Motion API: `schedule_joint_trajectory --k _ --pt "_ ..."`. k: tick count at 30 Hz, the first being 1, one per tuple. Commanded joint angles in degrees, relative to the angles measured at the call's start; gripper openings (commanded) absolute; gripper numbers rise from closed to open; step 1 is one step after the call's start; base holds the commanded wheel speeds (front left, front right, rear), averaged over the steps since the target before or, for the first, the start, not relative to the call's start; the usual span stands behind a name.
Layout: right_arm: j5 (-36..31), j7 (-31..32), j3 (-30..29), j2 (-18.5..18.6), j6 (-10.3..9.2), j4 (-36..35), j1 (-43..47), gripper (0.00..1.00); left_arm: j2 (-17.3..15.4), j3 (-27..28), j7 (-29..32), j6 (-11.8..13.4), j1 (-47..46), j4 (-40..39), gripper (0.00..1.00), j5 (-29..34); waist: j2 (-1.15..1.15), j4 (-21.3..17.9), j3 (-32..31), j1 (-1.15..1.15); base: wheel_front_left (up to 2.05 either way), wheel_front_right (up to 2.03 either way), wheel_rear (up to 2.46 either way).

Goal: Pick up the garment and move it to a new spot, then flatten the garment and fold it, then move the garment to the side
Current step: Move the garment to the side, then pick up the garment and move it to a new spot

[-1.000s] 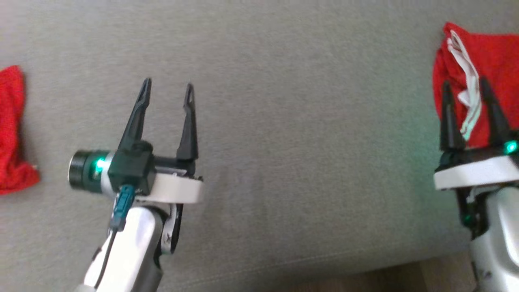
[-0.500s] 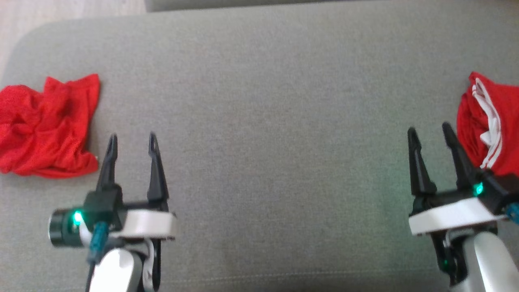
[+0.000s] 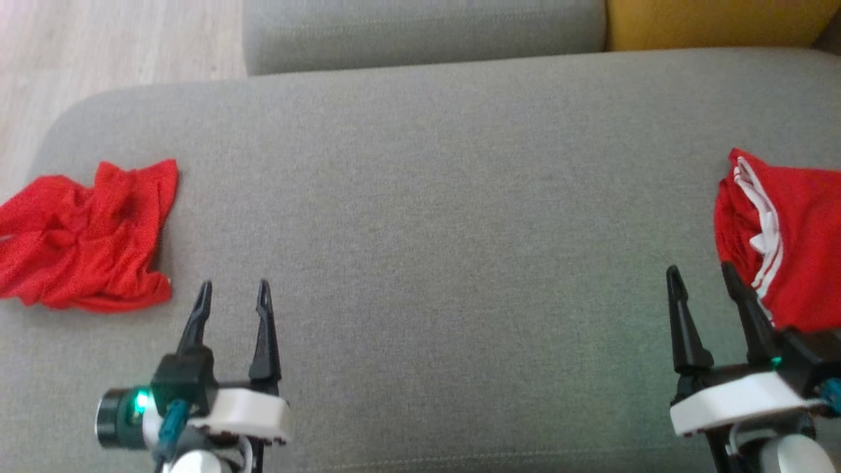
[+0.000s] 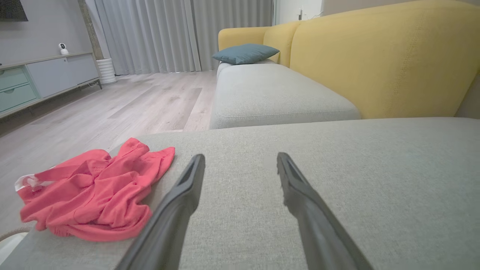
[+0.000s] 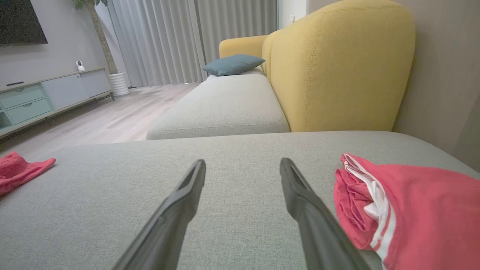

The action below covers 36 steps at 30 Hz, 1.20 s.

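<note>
Two red cloth pieces lie on the grey cushion (image 3: 427, 197). A folded red garment (image 3: 798, 256) with white panels and thin white stripes rests at the right edge, also seen as the folded garment (image 5: 420, 202) in the right wrist view. A crumpled red cloth (image 3: 85, 243) lies at the far left, shown as the crumpled cloth (image 4: 93, 191) near the cushion's rounded corner. My left gripper (image 3: 234, 285) is open and empty, just right of the crumpled cloth. My right gripper (image 3: 699, 269) is open and empty, just left of the folded garment. Neither touches any cloth.
Beyond the cushion are a second grey sofa seat (image 3: 420, 26) and a yellow backrest (image 3: 716, 20). Wooden floor (image 3: 98, 46) lies past the cushion's left corner. A teal pillow (image 4: 245, 53) sits far off. The cushion's wide bare middle lies between my grippers.
The head camera has moved, bringing the cushion's far edge, floor and backrest into view. Both grippers stay open and sit lower in view. The right gripper now overlaps less of the folded garment.
</note>
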<state>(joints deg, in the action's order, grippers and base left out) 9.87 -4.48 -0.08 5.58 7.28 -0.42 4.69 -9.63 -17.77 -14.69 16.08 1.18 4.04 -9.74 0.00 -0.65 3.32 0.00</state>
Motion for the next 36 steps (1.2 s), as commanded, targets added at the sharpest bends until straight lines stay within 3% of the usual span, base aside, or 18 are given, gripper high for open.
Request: schedule_joint_trajectory --k 1,36 --pt "-0.6 0.1 1.1 -0.1 0.21 -2.5 -0.6 1.00 -0.8 2.0 -0.3 -0.1 -1.0 -1.3 1.00 -0.3 0.00 -0.3 -1.0 0.00 0.00 0.00 0.00" --pt "0.4 1.0 1.1 -1.8 0.21 -5.0 2.5 1.00 -1.5 1.3 -0.3 -0.1 0.3 -0.4 1.00 -0.4 0.00 1.5 -3.1 0.00 0.00 0.00 0.00"
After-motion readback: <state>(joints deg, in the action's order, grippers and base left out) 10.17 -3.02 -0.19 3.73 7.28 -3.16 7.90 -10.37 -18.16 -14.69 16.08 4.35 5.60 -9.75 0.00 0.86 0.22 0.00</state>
